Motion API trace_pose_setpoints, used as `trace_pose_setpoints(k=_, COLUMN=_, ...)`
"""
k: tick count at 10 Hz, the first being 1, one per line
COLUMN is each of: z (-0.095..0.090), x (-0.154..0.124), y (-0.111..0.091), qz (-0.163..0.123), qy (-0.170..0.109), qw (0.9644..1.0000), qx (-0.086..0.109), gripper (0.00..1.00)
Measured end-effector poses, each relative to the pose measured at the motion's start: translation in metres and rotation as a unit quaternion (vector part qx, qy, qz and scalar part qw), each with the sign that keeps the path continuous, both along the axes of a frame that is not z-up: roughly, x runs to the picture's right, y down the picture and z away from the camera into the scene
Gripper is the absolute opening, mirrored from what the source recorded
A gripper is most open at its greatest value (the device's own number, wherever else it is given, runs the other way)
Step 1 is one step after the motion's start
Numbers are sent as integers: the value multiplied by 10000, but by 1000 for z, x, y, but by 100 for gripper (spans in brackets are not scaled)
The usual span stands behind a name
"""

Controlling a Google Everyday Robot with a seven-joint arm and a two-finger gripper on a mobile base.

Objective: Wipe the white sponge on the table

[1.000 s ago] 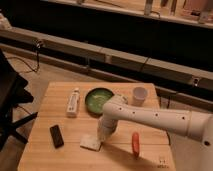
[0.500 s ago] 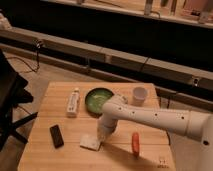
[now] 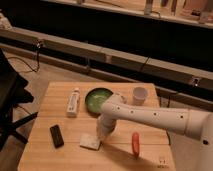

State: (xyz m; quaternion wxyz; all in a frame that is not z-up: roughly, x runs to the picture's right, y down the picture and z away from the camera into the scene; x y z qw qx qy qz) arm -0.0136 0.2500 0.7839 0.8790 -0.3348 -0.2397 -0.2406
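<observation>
The white sponge (image 3: 90, 142) lies flat on the light wooden table (image 3: 60, 160), near the front middle. My gripper (image 3: 102, 134) points down at the sponge's right end, gripping it. My white arm (image 3: 150, 116) reaches in from the right across the table.
A black phone-like slab (image 3: 56, 136) lies left of the sponge. A white tube and a green bowl (image 3: 97, 99) sit further back. A white cup (image 3: 140, 95) stands at the back right. An orange-red object (image 3: 135, 143) lies to the right of the sponge.
</observation>
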Motion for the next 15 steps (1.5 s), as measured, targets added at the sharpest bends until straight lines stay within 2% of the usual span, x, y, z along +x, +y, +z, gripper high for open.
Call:
trace_pose_setpoints(k=4, z=3, x=21, y=-28, qz=180, qy=36, qw=9998, qx=3, gripper=0)
trace_pose_setpoints(k=8, z=2, x=71, y=-39, qz=488, qy=417, qw=9979, qx=-2, gripper=0)
trace_pose_setpoints(k=10, z=-6, x=91, y=-30, qz=638, qy=675, qw=9957, qx=-49, gripper=0)
trace_pose_setpoints(k=12, z=-11, x=101, y=-12, qz=731, qy=843, qw=9936, qx=-161, gripper=0)
trace_pose_setpoints(k=15, z=-3, x=96, y=8, qz=724, qy=821, qw=9934, qx=-349, gripper=0)
